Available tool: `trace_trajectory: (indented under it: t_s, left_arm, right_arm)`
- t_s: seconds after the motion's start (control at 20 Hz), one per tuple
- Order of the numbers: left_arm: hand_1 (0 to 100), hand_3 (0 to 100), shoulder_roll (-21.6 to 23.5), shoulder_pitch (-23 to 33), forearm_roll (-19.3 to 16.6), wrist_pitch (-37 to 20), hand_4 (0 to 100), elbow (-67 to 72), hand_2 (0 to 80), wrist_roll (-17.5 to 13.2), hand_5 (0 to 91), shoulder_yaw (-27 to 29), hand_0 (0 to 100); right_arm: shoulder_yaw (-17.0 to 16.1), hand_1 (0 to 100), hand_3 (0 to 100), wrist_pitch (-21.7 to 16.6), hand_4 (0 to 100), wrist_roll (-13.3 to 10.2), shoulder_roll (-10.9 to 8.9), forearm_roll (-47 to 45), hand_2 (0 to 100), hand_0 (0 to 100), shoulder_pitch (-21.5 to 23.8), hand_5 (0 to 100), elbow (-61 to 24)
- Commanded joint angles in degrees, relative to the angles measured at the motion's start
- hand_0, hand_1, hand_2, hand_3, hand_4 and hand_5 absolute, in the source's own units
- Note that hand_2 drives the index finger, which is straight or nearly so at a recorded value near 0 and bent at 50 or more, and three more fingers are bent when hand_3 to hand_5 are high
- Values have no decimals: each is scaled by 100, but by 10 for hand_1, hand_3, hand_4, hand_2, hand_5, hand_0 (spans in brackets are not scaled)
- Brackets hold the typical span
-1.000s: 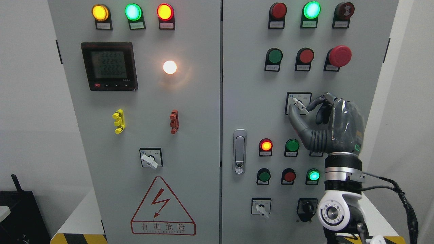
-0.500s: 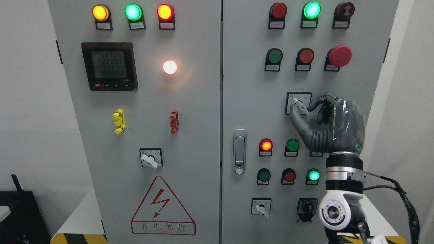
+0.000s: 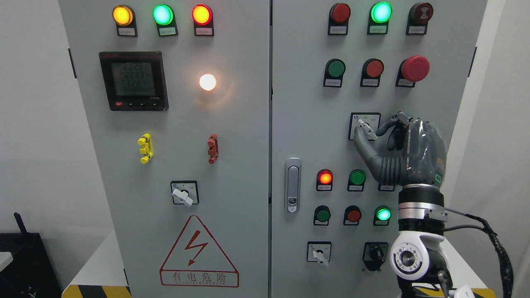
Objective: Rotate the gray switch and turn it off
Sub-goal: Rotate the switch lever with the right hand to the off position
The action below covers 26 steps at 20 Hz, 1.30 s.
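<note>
White walls frame the big gray cabinet (image 3: 232,136) I face, its two doors crowded with lamps, buttons and knobs. My right hand (image 3: 403,151) rises from the lower right corner of the right door, wrist upright, so that the palm stands beside the gray switch (image 3: 366,128) and not in front of it; that keeps the lever in my sight. The switch sits on its square plate near the middle of the right door's width, about midway up, below the row with the big red mushroom button (image 3: 415,68) and above the small lit red lamp (image 3: 325,177).

My thumb (image 3: 361,145) reaches up from below and its tip touches the upper end of the lever, while my index finger (image 3: 387,124) curls in from the right onto the other end. So my fingers are narrow, pinching the lever between thumb and finger. The other fingers fold behind, out of the way. The lever slants from upper left to lower right, so I judge the turn is not finished. A pinch at the lever's two ends gives me the most leverage for twisting it.

Similar gray switches sit lower down on each door; those are not mine to touch. My left hand does not show.
</note>
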Motion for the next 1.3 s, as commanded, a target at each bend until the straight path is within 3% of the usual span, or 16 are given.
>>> trace_trajectory:
  t_s: [0.0, 1.25]
  left_arm:
    - [389, 0, -5, -53, 114, -1, 0, -140, 0, -5, 0, 44, 120]
    - [389, 0, -5, -53, 114, -1, 0, -140, 0, -5, 0, 44, 120]
  right_arm:
    - [4, 470, 987, 0, 998, -2, 168, 0, 672, 281, -14, 1000, 1]
    - [48, 466, 1000, 35, 1000, 7, 168, 0, 693, 454, -58, 1000, 62]
